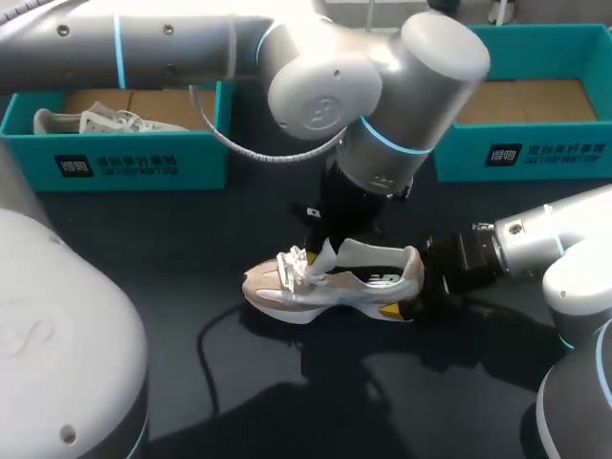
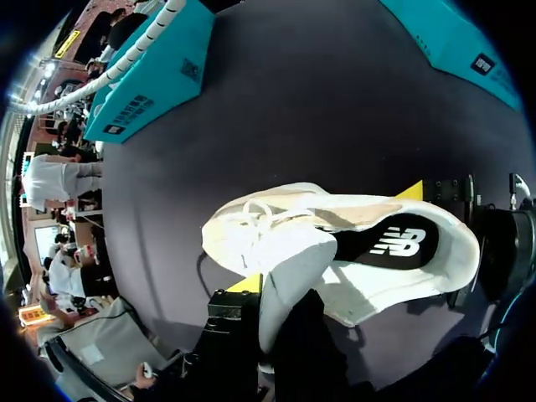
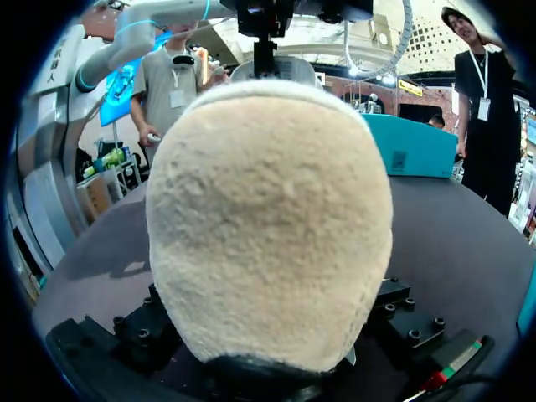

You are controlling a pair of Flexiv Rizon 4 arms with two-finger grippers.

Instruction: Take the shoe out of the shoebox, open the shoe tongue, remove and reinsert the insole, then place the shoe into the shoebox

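Left end effector: my left end effector (image 2: 278, 289) hangs down at a slight tilt over the shoe's opening, closed to a narrow pinch on the soft grey-white padded tongue (image 2: 289, 268), which stands lifted out of the shoe; only one yellow tip shows beside it.
Right end effector: my right end effector (image 1: 409, 287) comes in low from the counter's right edge, fingers spread about as wide as the heel and pressed on its two sides, so it has the shoe by the back.
Shoe: the pale pink-and-white running shoe (image 1: 316, 287) stands upright on its sole near the middle of the dark counter (image 1: 143, 249), toe toward the left edge, out of any box.
Insole: the black insole (image 2: 394, 243) lies flat inside, exposed behind the raised tongue.
Handling, my judgement: the shoe looks light, with a soft fabric upper and a springy foam sole. The fuzzy heel should give my right fingers good friction, but it will crush under hard squeezing. The tongue is thin and floppy and could slip out of a shallow pinch.
Where to hold next: the insole probably bends easily, and its heel-end rim looks the best place to pinch.
Boxes: the empty teal cardboard shoebox (image 1: 535, 153) sits at the far right corner. A second teal shoebox (image 1: 143, 163) at the far left corner holds another white shoe (image 1: 96, 121).
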